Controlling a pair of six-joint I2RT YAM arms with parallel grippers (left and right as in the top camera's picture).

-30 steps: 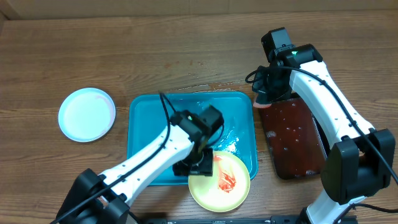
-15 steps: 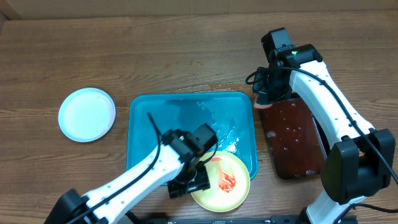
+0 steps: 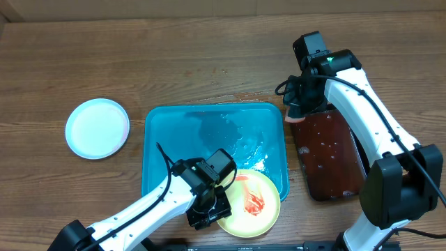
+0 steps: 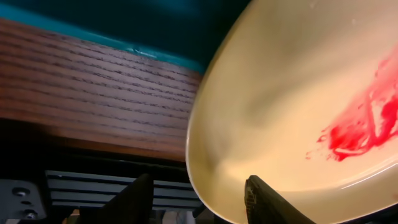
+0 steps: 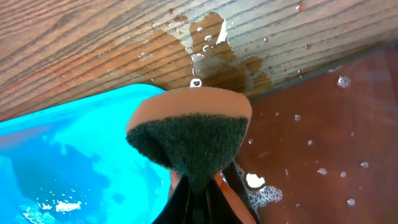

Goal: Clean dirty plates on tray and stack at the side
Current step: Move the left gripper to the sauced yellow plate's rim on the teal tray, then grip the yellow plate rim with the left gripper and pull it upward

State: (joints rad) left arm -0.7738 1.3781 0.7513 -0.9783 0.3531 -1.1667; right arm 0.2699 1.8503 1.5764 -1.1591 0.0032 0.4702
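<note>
A pale yellow-green plate (image 3: 252, 202) with a red sauce smear lies on the front right corner of the turquoise tray (image 3: 174, 139) and overhangs its front edge. My left gripper (image 3: 209, 215) is open at the plate's left front rim. In the left wrist view one finger is over the plate (image 4: 298, 93) and the other is outside it, the gripper (image 4: 199, 179) straddling the rim. A light blue plate (image 3: 97, 127) lies on the table at the left. A third plate is not in view. My right gripper (image 3: 298, 106) is shut on an orange and dark green sponge (image 5: 189, 134) between the two trays.
A dark brown tray (image 3: 331, 153) of reddish liquid stands right of the turquoise tray. The turquoise tray's floor (image 5: 62, 143) is wet with foam. Spilled water (image 5: 211, 56) lies on the wood behind the trays. The table's front edge is just under the yellow-green plate.
My left arm has drawn back toward the table's front edge, and its gripper moved from above the tray to the plate's left front rim. The plate and right arm have not moved.
</note>
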